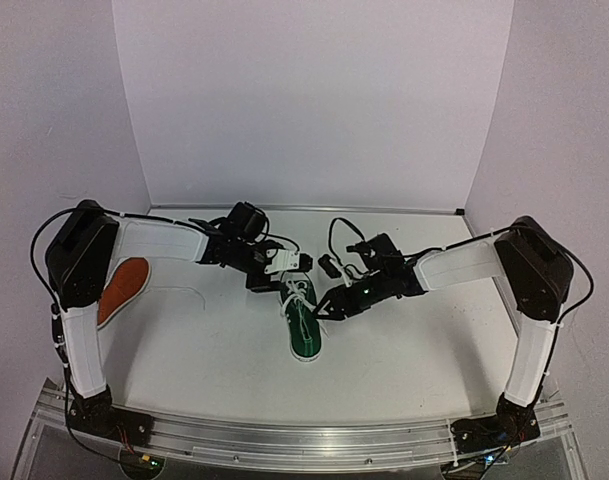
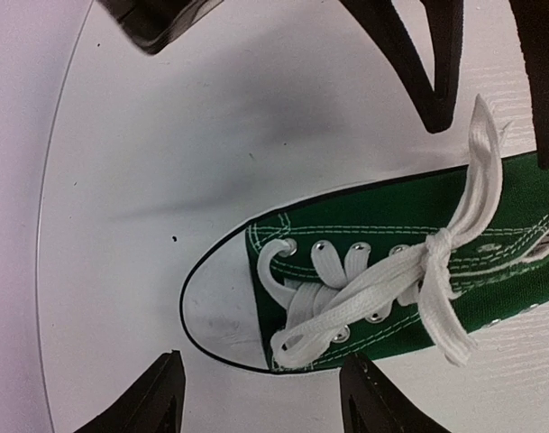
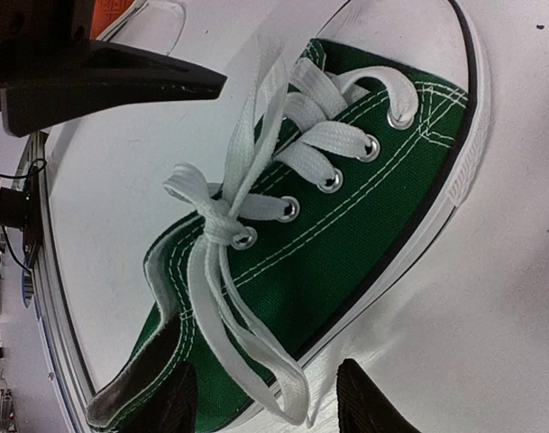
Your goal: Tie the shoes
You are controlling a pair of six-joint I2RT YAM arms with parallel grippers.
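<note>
Lying on its sole near the middle of the white worktop (image 1: pixel 414 360), the dark green shoe (image 1: pixel 305 328) is found between the two arm ends. Its white laces (image 2: pixel 346 289) are threaded through the metal eyelets and gathered into a knot (image 3: pixel 218 222). From the knot, loops and loose ends are spread to both sides. One end is laid across the green side of the shoe toward the white sole rim (image 3: pixel 468 153).

The white toe cap (image 2: pixel 222 307) is seen directly below the left pincer (image 2: pixel 263 361), whose fingers are spread apart with nothing pinched between them. The right pincer (image 3: pixel 267 365) is positioned beside the right side of the shoe. Its fingers are likewise spread and no lace is gripped. In the left wrist view, one lace loop is seen rising close to the right pincer's fingers, but contact cannot be confirmed.

The orange-red shoe (image 1: pixel 121 290) is located well apart at the left side of the worktop, partly hidden behind the left arm (image 1: pixel 84 350). The worktop is enclosed by pale lavender walls (image 1: pixel 314 100). An aluminium rail (image 1: pixel 304 432) carrying both arm bases is fitted along the near edge.
</note>
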